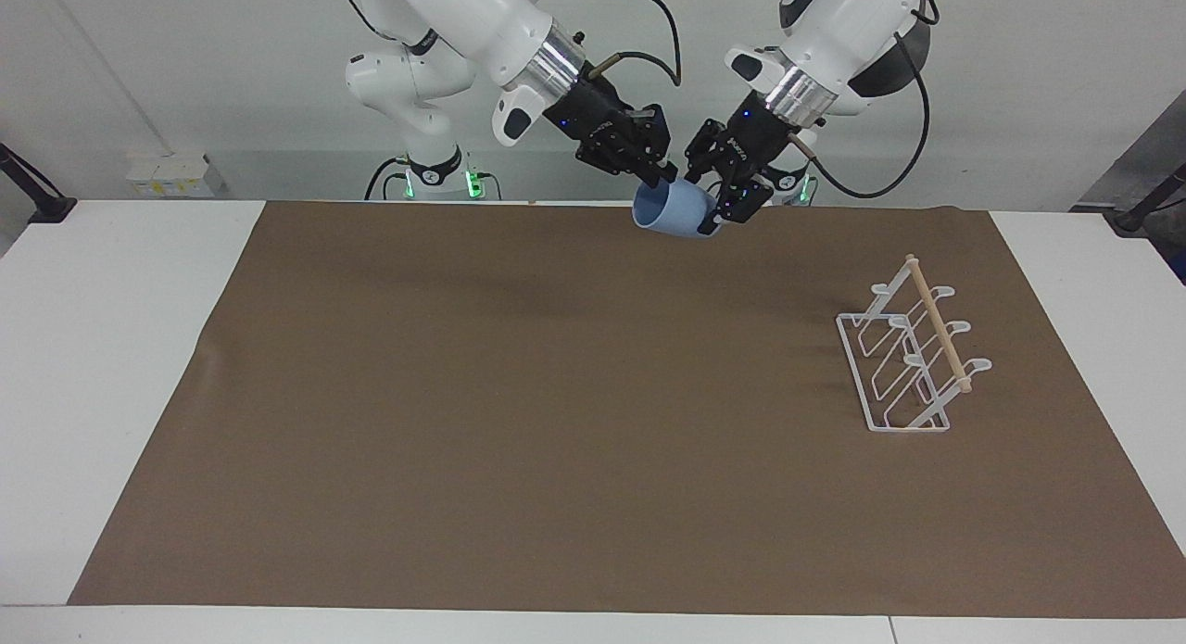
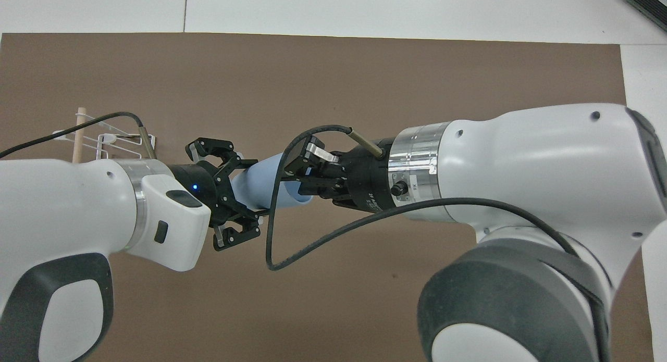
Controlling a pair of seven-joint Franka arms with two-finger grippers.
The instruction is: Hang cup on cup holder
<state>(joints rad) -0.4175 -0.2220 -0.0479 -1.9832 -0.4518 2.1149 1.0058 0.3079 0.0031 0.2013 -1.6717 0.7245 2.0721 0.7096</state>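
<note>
Left gripper (image 1: 712, 210) on unmarked cup (image 1: 675, 208)

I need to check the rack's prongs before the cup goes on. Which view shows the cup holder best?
The facing view: the cup holder stands whole and unobstructed there, base, prongs and dowel all visible. In the overhead view the left arm covers most of it; only the dowel's end and a few wires show.

It looked like a robotics lab: two white robot arms (image 1: 482, 23) were mounted at a white surface (image 1: 120, 347) with a brown mat (image 1: 519, 422), before bare grey walls (image 1: 185, 60).
</note>
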